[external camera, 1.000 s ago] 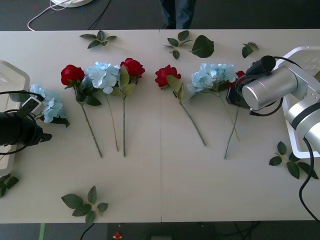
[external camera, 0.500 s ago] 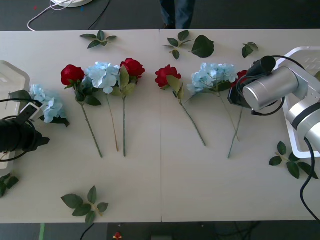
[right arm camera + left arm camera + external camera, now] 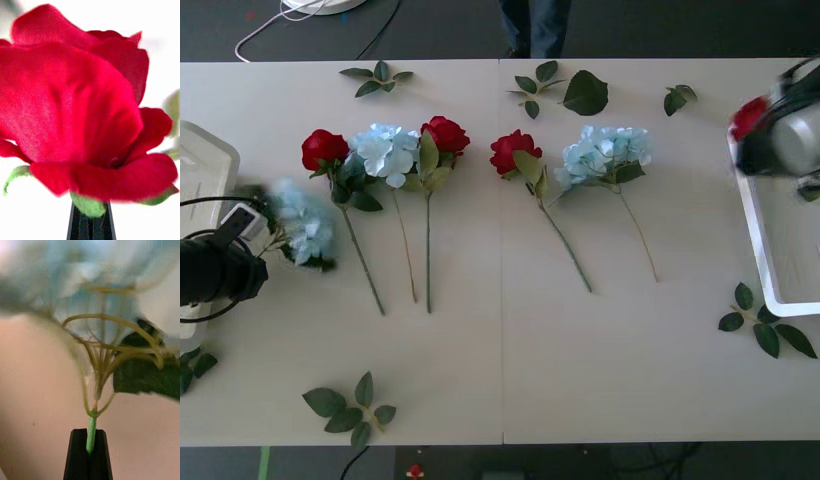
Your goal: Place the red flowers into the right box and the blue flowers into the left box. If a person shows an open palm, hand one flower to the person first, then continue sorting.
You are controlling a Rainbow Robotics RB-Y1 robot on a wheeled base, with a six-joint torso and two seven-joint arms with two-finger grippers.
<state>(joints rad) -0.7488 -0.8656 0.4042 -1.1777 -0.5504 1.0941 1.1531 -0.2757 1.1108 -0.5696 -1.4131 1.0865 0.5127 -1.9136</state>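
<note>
My right gripper (image 3: 768, 138) is shut on a red flower (image 3: 747, 117) and holds it above the far end of the white right box (image 3: 758, 240). In the right wrist view the red flower (image 3: 75, 105) rises just past the shut fingers (image 3: 80, 225). My left gripper (image 3: 250, 232) is shut on the stem of a blue flower (image 3: 305, 225), beside the white left box (image 3: 202, 150). The green stem (image 3: 91, 433) sits between the fingers (image 3: 77, 457). On the table lie three red flowers (image 3: 325, 148) (image 3: 445, 133) (image 3: 513, 150) and two blue flowers (image 3: 387, 150) (image 3: 610, 150).
Loose green leaf sprigs lie scattered: at the back (image 3: 375, 78) (image 3: 565, 90) (image 3: 677, 98), near the front left (image 3: 350, 405), by the right box (image 3: 762, 328) and at the left edge (image 3: 190, 365). A seam (image 3: 501, 300) runs down the table's middle.
The right arm has lifted its red flower off the table and swung it right, to above the right box. The blue flower in the left gripper has shifted a little right and forward.
</note>
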